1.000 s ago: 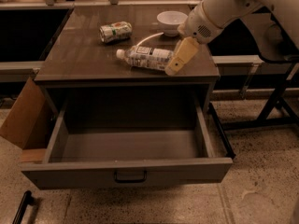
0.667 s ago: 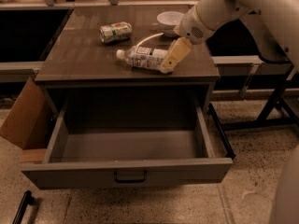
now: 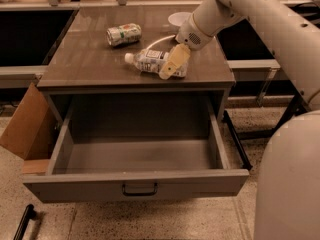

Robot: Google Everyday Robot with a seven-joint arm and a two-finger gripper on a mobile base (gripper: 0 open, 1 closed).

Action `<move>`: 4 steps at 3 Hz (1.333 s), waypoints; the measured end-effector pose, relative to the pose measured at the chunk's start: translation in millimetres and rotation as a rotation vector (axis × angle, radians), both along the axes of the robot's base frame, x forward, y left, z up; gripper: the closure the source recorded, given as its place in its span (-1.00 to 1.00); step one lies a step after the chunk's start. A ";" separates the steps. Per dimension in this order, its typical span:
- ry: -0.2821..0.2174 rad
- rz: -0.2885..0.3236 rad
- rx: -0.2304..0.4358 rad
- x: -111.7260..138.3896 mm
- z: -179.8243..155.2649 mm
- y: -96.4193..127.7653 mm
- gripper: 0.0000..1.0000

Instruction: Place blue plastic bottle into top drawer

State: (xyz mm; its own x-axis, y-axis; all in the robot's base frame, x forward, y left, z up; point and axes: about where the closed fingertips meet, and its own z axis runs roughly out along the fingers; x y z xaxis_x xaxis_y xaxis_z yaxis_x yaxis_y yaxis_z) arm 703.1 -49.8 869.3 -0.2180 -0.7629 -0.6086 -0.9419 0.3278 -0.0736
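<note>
The blue plastic bottle (image 3: 149, 61) is clear with a white cap and a whitish label. It lies on its side on the cabinet top (image 3: 90, 64), cap pointing left. My gripper (image 3: 172, 64) reaches down from the upper right and sits over the bottle's right end, covering that part. The top drawer (image 3: 75, 183) is pulled wide open below the cabinet top. It is grey, its inside holds nothing, and a small dark handle (image 3: 140, 189) sits at the centre of its front panel.
A green-and-white drink can (image 3: 123, 34) lies behind the bottle. A white bowl (image 3: 178, 19) stands at the back right. A cardboard flap (image 3: 25, 129) leans left of the drawer. My white arm (image 3: 290, 184) fills the lower right. A black bar (image 3: 22, 222) lies on the floor.
My gripper has moved left from beside the bottle to over its right end. The bottle, the can and the drawer have not moved.
</note>
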 end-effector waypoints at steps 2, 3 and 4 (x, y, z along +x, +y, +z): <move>0.035 -0.007 -0.047 10.6 -23.5 21.1 -0.24; 0.011 0.011 -0.045 7.6 -19.2 31.2 0.38; -0.060 0.021 -0.010 -19.5 7.3 29.0 0.85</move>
State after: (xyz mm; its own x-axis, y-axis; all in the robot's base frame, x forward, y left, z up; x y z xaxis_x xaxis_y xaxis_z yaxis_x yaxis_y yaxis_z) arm 683.6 -20.8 876.6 -0.1654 -0.7729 -0.6126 -0.9422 0.3074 -0.1334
